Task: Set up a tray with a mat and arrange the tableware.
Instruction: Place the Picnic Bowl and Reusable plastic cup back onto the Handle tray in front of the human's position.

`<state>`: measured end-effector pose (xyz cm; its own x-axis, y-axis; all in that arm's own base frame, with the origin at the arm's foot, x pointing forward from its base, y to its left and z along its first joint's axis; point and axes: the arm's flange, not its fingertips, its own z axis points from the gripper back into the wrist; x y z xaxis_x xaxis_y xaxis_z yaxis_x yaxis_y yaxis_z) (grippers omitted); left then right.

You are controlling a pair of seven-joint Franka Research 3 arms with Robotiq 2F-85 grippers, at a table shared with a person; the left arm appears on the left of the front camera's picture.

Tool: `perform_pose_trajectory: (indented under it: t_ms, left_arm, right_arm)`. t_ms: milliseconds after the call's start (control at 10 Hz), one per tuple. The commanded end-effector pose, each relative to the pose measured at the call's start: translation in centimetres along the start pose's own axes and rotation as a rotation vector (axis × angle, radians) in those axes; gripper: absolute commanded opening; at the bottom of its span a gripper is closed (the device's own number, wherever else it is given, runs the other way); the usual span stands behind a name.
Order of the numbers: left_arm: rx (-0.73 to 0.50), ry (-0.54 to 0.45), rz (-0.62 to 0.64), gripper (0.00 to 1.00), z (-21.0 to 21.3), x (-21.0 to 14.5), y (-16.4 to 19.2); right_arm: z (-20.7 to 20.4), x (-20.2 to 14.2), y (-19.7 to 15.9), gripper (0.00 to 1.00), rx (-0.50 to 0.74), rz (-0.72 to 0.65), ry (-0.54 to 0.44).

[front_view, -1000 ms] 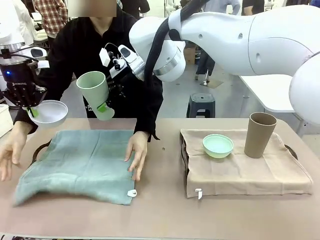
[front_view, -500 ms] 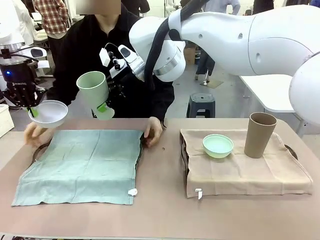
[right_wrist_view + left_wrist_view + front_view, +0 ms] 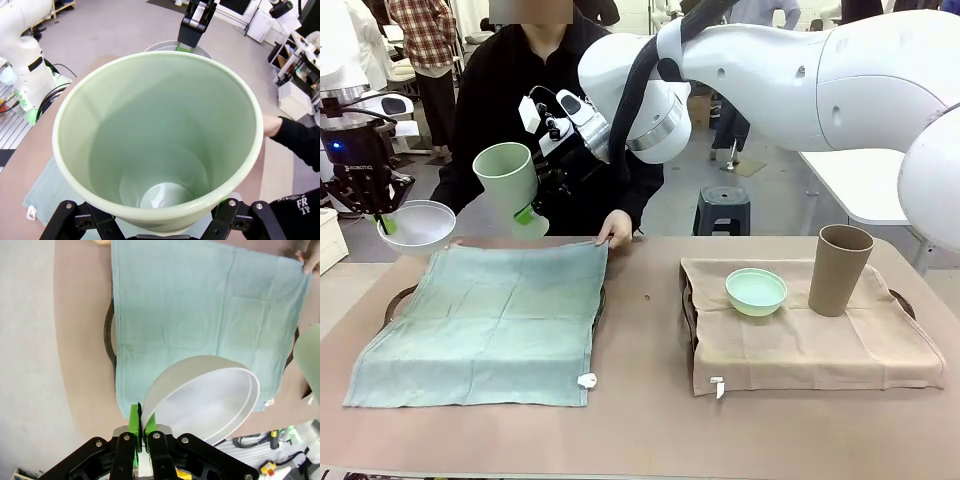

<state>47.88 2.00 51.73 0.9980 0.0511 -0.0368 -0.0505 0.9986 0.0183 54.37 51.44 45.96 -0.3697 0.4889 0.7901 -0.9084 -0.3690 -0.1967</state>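
Note:
My left gripper (image 3: 382, 220) hangs above the table's far left, shut on the rim of the white bowl (image 3: 417, 223). In the left wrist view the green pads (image 3: 134, 420) pinch the white bowl (image 3: 205, 400) over the teal mat (image 3: 200, 315). My right gripper (image 3: 530, 213) is shut on the lower part of the tilted mint green cup (image 3: 510, 185), held above the teal mat (image 3: 485, 325); the cup (image 3: 160, 140) has nothing inside. The mint green bowl (image 3: 756, 291) and the taupe cup (image 3: 839, 269) stand on the beige mat (image 3: 800, 345) at the right.
The teal mat lies over a dark tray whose handle (image 3: 398, 300) pokes out at the left. A person's hand (image 3: 617, 228) holds the mat's far right corner. The right tray's handle (image 3: 903, 303) shows beside the beige mat. A stool (image 3: 722, 208) stands beyond the table.
The person's hands have drawn back from the sides of the teal mat to its far edge, and that edge is now lifted. Both grippers have held still with their loads.

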Motion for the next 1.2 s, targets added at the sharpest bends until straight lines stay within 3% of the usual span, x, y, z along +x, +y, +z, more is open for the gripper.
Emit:
perform_pose_trajectory:
  t_ms: [0,900,1000,1100]
  left_arm:
    - [-0.011,0.001,-0.014,0.00,0.3,-0.2,0.1]
    - [-0.011,0.001,-0.014,0.00,0.3,-0.2,0.1]
    - [-0.011,0.001,-0.014,0.00,0.3,-0.2,0.1]
    - [0.000,0.000,0.000,0.04,0.0,0.0,0.0]
  right_arm:
    - [0.0,0.4,-0.4,0.00,0.009,0.004,-0.008]
    - [0.0,0.4,-0.4,0.00,0.009,0.004,-0.008]
    - [0.0,0.0,0.0,0.83,0.000,0.000,0.000]
    - [-0.1,-0.9,0.0,0.83,-0.009,-0.016,-0.034]
